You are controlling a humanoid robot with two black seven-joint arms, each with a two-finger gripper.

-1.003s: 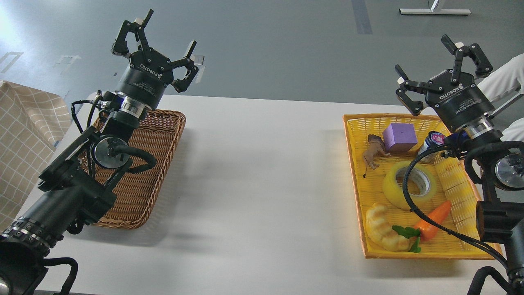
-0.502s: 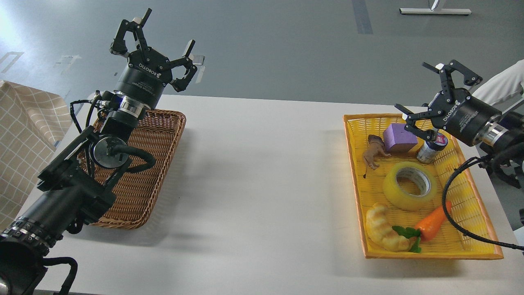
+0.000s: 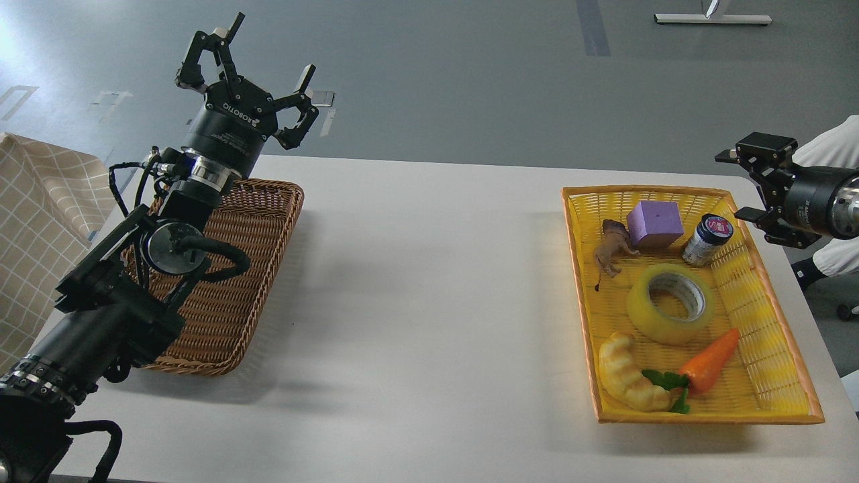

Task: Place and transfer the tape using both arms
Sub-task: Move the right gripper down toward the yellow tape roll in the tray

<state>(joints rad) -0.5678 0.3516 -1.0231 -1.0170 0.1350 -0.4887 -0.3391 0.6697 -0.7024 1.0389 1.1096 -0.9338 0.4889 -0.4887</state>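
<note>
Desk (image 3: 429, 282): white, carrying two baskets set well apart.

Yellow basket (image 3: 772, 376), desk's right side. Contents:
- Tape (image 3: 644, 315): yellow translucent roll with a pale core, lying flat near the basket's middle, untouched by either arm.
- Purple block (image 3: 654, 225): far end, just beside the toy animal.
- Toy animal (image 3: 609, 251): brown, on the left of the far end.
- Small jar (image 3: 708, 238): dark lid with a red-and-white label, tilted, right of the block.
- Croissant toy (image 3: 627, 382): pale yellow, near left corner.
- Carrot toy (image 3: 711, 361): orange with green leaves, just beside the croissant and near the tape.

Brown wicker basket (image 3: 255, 268), desk's left side: its visible part holds nothing; the left arm covers much of it.

Left gripper (image 3: 258, 67): raised above the far end of the brown basket, pointing up and away; fingers (image 3: 208, 50) spread wide, holding nothing.

Right gripper (image 3: 751, 184): at the right edge, beyond the yellow basket's far right corner and above the desk's edge, turned leftward; fingers (image 3: 758, 144) appear parted with nothing between them.

Checked cloth (image 3: 40, 221): beige, at the far left beside the desk.
</note>
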